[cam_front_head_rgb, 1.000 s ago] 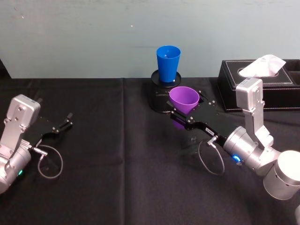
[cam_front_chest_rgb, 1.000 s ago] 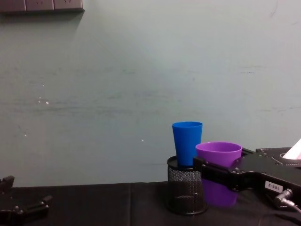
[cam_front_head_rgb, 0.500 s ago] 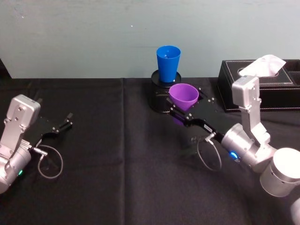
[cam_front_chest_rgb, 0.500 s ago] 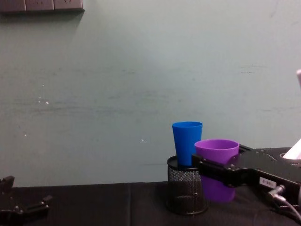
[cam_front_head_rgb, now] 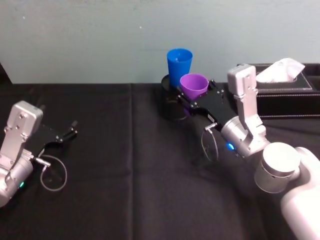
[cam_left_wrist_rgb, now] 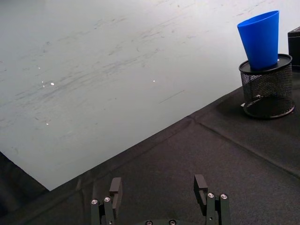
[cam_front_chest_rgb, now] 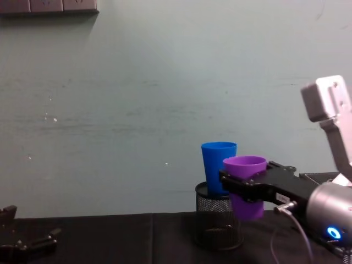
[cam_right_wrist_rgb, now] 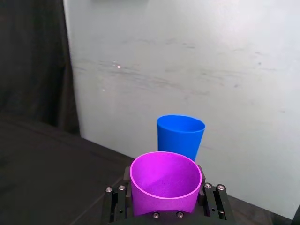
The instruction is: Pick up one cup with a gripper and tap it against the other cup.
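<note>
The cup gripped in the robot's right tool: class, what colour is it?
The cup is plain purple, shown best in the right wrist view.

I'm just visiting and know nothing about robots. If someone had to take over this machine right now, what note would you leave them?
Right gripper: shut on the purple cup, holding it upright above the table.
Left gripper: open, idle, low at the table's left side.
Blue cup: stands on the black mesh pen holder at the back, right next to the purple cup.
Done: purple cup picked up and held beside the blue one.
Left: the tap itself. I cannot tell whether the cups touch yet.
</note>
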You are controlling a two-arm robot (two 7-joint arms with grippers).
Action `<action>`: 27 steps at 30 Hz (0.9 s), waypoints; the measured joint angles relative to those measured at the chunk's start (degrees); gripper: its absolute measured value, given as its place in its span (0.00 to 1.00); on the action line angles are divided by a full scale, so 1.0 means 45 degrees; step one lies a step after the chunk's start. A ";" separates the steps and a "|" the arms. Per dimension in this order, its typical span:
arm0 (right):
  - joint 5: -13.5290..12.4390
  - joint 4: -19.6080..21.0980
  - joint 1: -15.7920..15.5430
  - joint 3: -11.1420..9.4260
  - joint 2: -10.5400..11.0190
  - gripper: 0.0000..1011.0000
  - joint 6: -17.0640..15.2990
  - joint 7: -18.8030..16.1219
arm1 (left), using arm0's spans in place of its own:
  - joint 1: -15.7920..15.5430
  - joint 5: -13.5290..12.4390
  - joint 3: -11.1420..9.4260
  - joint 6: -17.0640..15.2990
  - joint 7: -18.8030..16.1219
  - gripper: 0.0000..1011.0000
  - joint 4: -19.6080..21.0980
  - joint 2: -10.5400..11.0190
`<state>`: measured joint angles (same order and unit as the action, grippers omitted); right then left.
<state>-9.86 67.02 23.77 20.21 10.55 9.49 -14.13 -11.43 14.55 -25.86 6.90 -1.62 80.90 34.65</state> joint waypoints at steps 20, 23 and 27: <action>0.0374 -0.2706 0.1731 -0.0564 -0.1502 0.74 0.0160 0.0361 | 0.0000 0.0000 0.0000 0.0000 0.0000 0.99 0.0000 0.0000; 0.0409 -0.3120 0.1996 -0.0652 -0.1636 0.74 0.0190 0.0298 | 0.0001 0.0000 0.0000 0.0000 0.0000 0.99 0.0000 -0.0001; 0.0472 -0.3475 0.2224 -0.0789 -0.1772 0.74 0.0264 0.0175 | -0.0001 0.0000 0.0001 0.0000 0.0000 0.99 0.0000 0.0000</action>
<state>-7.74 51.38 33.78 16.66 2.58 10.68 -13.34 -11.43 14.55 -25.86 6.90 -1.62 80.90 34.65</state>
